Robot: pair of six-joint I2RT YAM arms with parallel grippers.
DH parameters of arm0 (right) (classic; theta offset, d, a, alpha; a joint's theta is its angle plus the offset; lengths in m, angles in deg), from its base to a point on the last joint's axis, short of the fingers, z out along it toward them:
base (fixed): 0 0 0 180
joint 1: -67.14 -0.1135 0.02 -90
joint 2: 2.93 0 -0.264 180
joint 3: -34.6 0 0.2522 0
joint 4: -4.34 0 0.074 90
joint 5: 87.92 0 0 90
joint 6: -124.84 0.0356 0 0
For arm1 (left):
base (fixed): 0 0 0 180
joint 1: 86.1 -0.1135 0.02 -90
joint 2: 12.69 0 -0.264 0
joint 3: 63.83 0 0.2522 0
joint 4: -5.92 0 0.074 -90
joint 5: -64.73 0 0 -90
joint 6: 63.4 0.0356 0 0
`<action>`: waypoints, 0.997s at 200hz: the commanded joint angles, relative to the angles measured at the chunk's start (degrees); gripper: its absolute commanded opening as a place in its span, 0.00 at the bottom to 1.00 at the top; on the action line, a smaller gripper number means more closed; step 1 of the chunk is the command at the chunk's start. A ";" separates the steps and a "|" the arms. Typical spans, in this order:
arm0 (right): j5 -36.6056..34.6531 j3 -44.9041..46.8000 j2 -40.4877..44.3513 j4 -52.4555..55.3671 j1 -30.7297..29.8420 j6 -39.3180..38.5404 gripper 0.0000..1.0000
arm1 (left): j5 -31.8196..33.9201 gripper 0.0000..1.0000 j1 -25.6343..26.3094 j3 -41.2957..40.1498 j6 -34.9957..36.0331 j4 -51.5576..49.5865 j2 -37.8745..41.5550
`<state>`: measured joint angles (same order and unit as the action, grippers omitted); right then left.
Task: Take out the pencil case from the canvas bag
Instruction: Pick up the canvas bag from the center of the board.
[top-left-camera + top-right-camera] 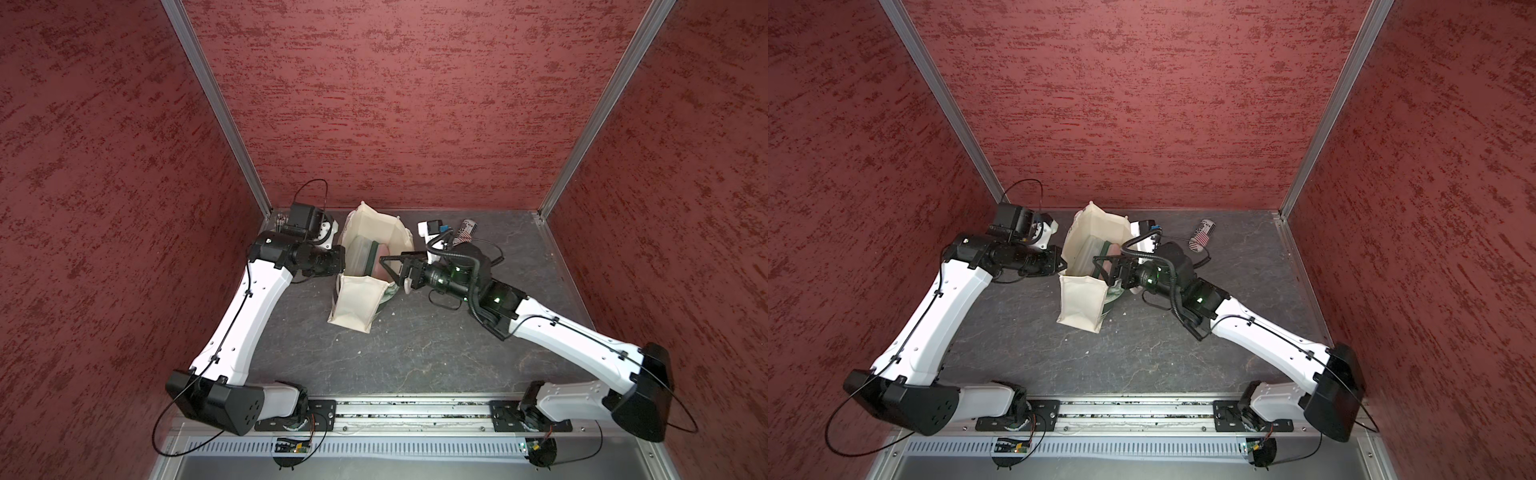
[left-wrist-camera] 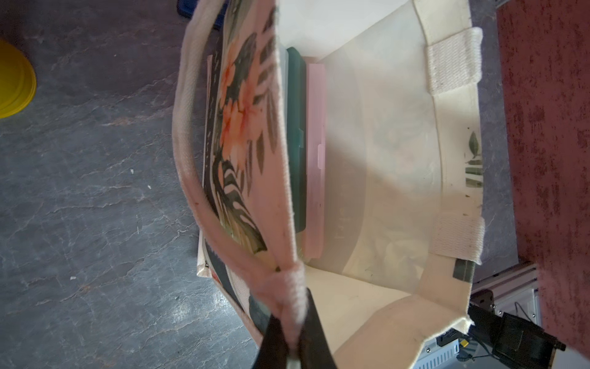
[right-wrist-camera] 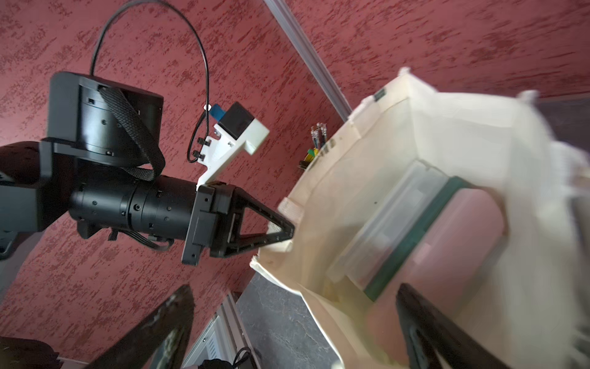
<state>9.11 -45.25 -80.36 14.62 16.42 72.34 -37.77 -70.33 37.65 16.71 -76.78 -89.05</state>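
The canvas bag [image 1: 357, 307] [image 1: 1081, 303] stands open mid-table, cream with a leaf-and-flower print [image 2: 242, 115]. Three flat cases stand on edge inside: a clear one [image 3: 392, 217], a dark green one [image 2: 297, 143] and a pink one [image 2: 316, 159]. Which of them is the pencil case I cannot tell. My left gripper [image 2: 292, 319] [image 1: 340, 262] is shut on the bag's handle at the rim on the left side. My right gripper [image 3: 293, 319] [image 1: 392, 272] hangs open over the bag's mouth from the right. One of its fingers is above the pink case, the other outside the rim.
A striped can [image 1: 467, 230] lies at the back right of the dark table. Pens [image 3: 317, 140] stand in the back left corner. A yellow object [image 2: 12, 83] sits on the table beside the bag. Red walls close in the back and both sides.
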 commanded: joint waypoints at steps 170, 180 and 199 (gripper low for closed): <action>-11.95 33.04 8.84 -7.62 -2.09 14.99 0.99 | 9.22 0.00 22.97 -0.77 16.85 20.98 -0.54; -12.59 34.89 11.73 -7.54 -2.05 15.47 0.99 | 10.03 0.00 24.33 -2.14 16.75 21.21 -0.09; -13.17 37.03 17.11 -6.80 -2.06 16.36 0.99 | 13.25 0.00 27.97 -5.07 16.84 22.34 1.06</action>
<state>-0.92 -10.06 -68.99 7.42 14.67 86.13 -27.67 -45.67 34.68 32.45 -60.35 -91.12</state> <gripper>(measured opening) 0.989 0.069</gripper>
